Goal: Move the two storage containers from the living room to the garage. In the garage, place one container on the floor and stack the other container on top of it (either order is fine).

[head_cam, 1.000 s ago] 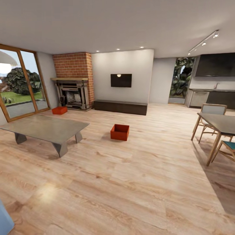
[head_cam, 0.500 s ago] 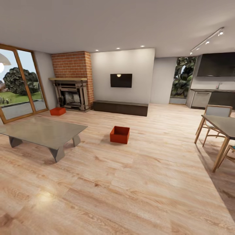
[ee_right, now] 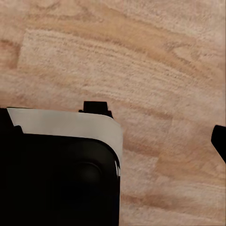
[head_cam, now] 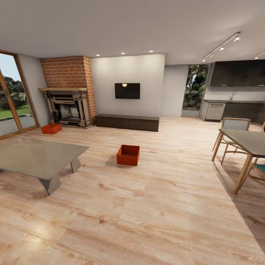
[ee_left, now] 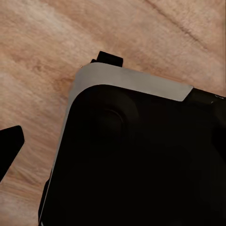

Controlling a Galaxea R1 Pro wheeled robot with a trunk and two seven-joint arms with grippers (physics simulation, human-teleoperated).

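Note:
Two orange-red storage containers stand on the light wood-plank floor of the living room. One container (head_cam: 128, 155) sits open-topped in the middle of the floor, a few metres ahead of me. The other container (head_cam: 51, 128) lies far left, just in front of the brick fireplace (head_cam: 68, 92). Both wrist views look down at wood planks and my dark base (ee_left: 141, 160). A dark fingertip (ee_left: 9, 147) of the left gripper sits at the side of its view, and a fingertip (ee_right: 220, 141) of the right gripper likewise. Nothing is held.
A low grey coffee table (head_cam: 36, 156) stands at the left front. A dining table (head_cam: 246, 141) with chairs is at the right. A long dark bench (head_cam: 127, 122) runs along the far wall under a TV. Glass doors are far left, a kitchen far right.
The whole head view has shifted: the room's things slid left and the near container sits slightly lower, so the camera moved. The containers rest at the same floor spots.

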